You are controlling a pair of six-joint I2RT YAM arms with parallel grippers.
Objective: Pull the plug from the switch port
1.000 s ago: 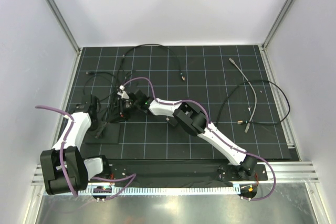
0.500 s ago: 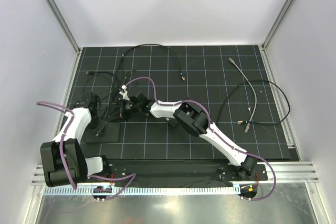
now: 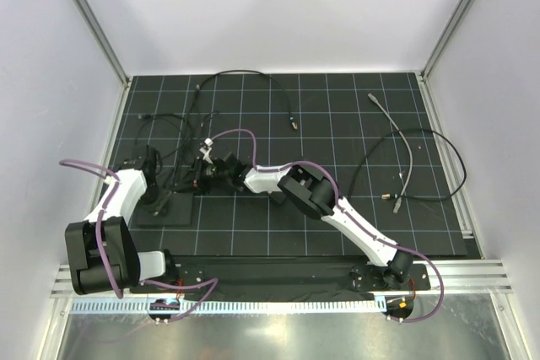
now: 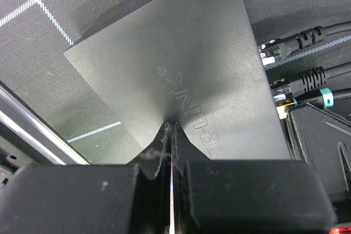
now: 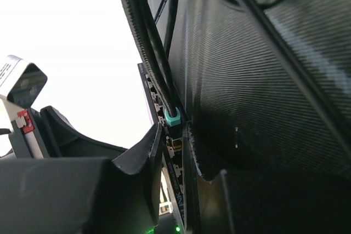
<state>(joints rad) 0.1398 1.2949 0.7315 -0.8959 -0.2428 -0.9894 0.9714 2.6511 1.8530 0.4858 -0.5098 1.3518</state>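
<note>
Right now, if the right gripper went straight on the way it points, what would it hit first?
Most likely the teal-collared plug, just ahead of the right gripper, though depth is unclear.

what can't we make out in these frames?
- Top view: switch ports and plugs too small, covered by left gripper and right gripper.
- Left wrist: port openings face away; only plug boots show past the switch's edge.
- Right wrist: fingers hide whether the teal-collared plug is actually clamped.
</note>
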